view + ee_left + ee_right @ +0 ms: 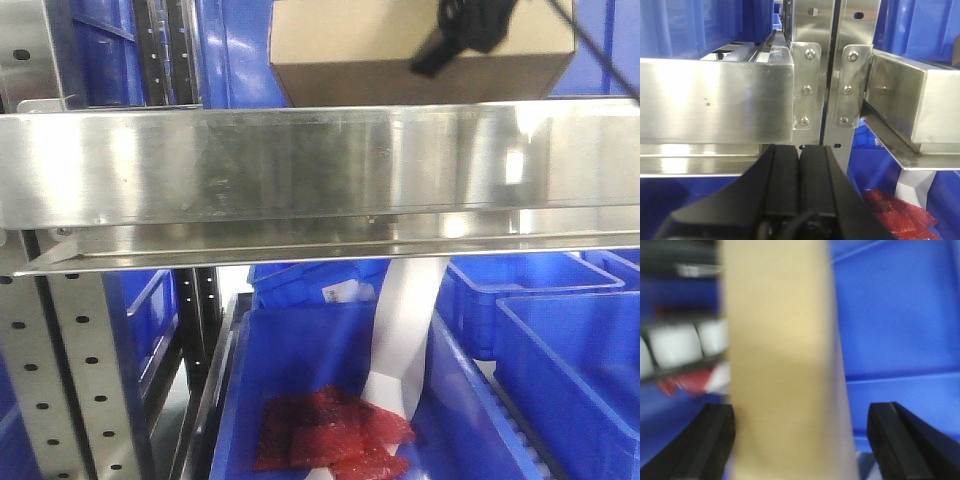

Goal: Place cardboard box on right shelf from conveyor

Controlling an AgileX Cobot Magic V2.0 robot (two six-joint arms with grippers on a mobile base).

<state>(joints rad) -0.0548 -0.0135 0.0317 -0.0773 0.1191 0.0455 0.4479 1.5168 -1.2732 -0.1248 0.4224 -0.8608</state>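
Behind: blue plastic bins (560,340). On shiny steel shelf (300,170), near its right edge: plain tan cardboard box (400,60), probably light, stiff, smooth; best gripped across narrow faces. Right gripper (800,440) spread around it; left gripper (799,175) pressed together.

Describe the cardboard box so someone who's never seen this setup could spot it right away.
Find the shiny stainless steel shelf running across the front view. Just above its lip, right of centre, sits the cardboard box, with blue bins behind and below. It is the only plain tan, unmarked thing among steel and blue plastic.
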